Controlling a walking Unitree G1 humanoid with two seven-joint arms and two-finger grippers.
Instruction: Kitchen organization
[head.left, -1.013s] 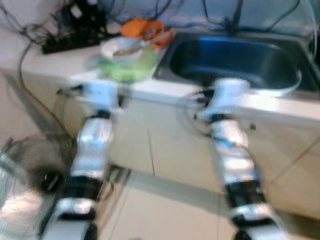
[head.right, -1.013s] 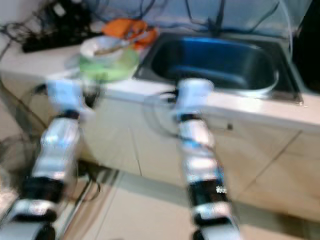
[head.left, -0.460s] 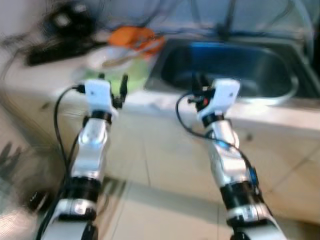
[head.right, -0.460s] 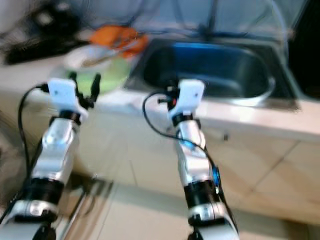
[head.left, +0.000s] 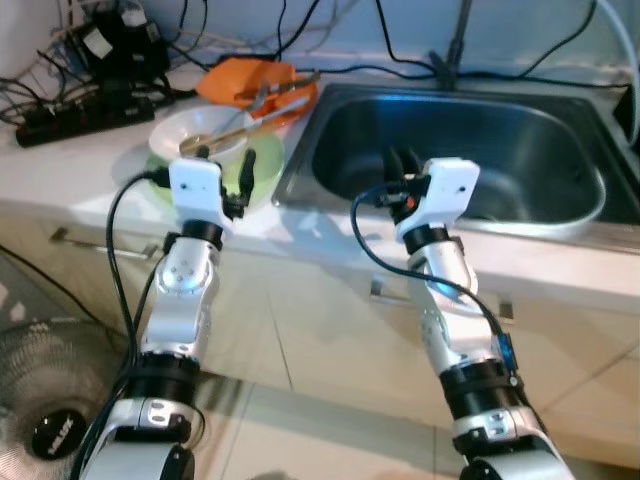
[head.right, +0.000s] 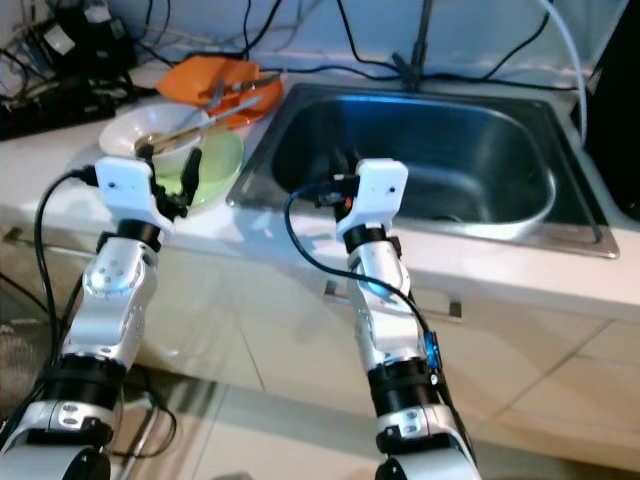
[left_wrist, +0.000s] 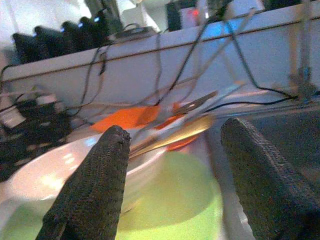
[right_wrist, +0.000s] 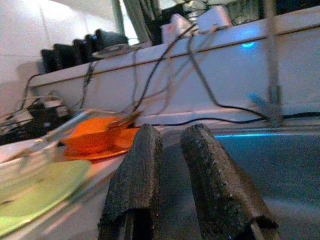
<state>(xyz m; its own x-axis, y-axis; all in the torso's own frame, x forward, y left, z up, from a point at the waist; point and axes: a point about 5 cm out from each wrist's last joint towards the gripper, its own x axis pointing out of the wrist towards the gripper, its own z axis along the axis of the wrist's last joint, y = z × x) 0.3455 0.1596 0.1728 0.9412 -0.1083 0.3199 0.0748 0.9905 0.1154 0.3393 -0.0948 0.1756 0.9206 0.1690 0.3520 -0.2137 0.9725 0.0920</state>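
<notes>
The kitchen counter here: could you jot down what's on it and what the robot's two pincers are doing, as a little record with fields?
Counter: white bowl resting on green plate, utensils lying across the bowl
Behind them: orange dish, black power strip with cables
Sink: steel sink, right of the dishes
Left pincer: open, raised just before the green plate
Right pincer: fingers nearly together, holding nothing, at the sink's front edge
</notes>
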